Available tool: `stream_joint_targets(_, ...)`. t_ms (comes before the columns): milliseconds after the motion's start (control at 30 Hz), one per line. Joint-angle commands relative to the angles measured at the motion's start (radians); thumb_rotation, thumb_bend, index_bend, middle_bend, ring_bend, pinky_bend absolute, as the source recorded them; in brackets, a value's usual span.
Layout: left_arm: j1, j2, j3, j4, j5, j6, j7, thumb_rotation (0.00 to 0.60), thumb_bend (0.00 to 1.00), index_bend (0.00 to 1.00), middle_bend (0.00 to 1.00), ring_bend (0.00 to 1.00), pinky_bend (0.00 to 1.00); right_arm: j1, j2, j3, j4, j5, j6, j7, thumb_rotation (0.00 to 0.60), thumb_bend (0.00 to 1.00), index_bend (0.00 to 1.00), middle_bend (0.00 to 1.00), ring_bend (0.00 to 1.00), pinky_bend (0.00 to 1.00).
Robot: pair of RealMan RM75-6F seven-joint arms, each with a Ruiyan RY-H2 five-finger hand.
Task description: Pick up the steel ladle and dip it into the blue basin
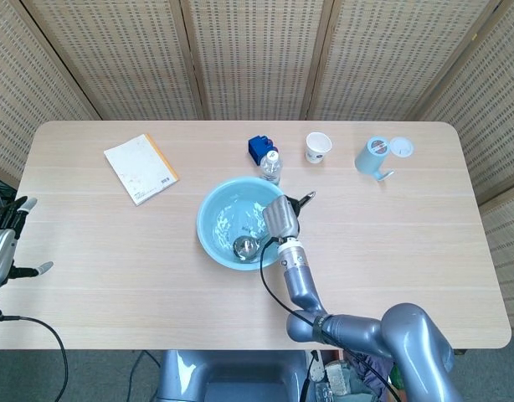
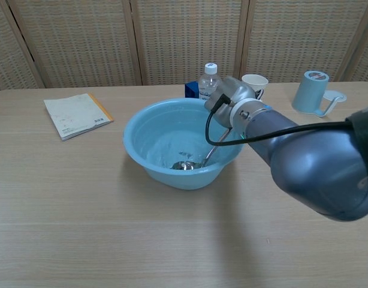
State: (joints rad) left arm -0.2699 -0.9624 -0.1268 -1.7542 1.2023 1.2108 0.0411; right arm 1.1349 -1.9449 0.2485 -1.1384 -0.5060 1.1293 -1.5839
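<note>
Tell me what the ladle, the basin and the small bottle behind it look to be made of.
Ladle: polished metal, likely steel; its bowl mirrors light.
Basin: smooth light-blue plastic by its look, with a soft sheen and a thin rolled rim.
Bottle: clear plastic, probably; see-through body, white cap.

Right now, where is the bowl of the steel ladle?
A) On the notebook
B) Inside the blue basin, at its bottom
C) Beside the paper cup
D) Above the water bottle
B: the right hand holds the steel ladle, its bowl low inside the blue basin.
</note>
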Motion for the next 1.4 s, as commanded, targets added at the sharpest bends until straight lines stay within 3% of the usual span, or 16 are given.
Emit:
stream_joint_targets(33, -0.001, 0.0, 0.0, 0.0, 0.001, -0.001, 0.0, 0.6, 0.0, 0.0, 0.0, 0.0, 0.0, -0.007, 0.024, 0.043, -0.054, 0.06, 0.015, -0.015, 0.6, 0.87, 0.75, 0.94, 0.94, 1.0)
stream_joint_targets(200, -0.002, 0.001, 0.001, 0.0, 0.003, -0.003, -0.002, 0.6, 0.0, 0.0, 0.0, 0.0, 0.0, -0.002, 0.054, 0.125, -0.135, 0.185, 0.034, -0.012, 0.6, 0.88, 0.75, 0.95, 0.94, 1.0)
stream_joint_targets(667, -0.004, -0.002, 0.005, -0.003, 0.002, -0.003, 0.009, 0.6, 0.0, 0.0, 0.0, 0.0, 0.0, 0.02, 0.18, 0.227, -0.286, 0.309, 0.099, 0.042, 0.6, 0.88, 0.75, 0.95, 0.94, 1.0)
stream_joint_targets(1200, -0.004, 0.001, 0.003, -0.001, -0.004, -0.005, 0.001, 0.6, 0.0, 0.0, 0.0, 0.0, 0.0, 0.078, 0.273, 0.283, -0.385, 0.453, 0.154, 0.097, 0.6, 0.88, 0.75, 0.95, 0.94, 1.0)
stream_joint_targets(1400, -0.005, 0.002, 0.003, 0.002, -0.007, -0.007, -0.002, 0.6, 0.0, 0.0, 0.0, 0.0, 0.0, 0.097, 0.29, 0.276, -0.391, 0.452, 0.171, 0.105, 0.6, 0.88, 0.75, 0.95, 0.94, 1.0)
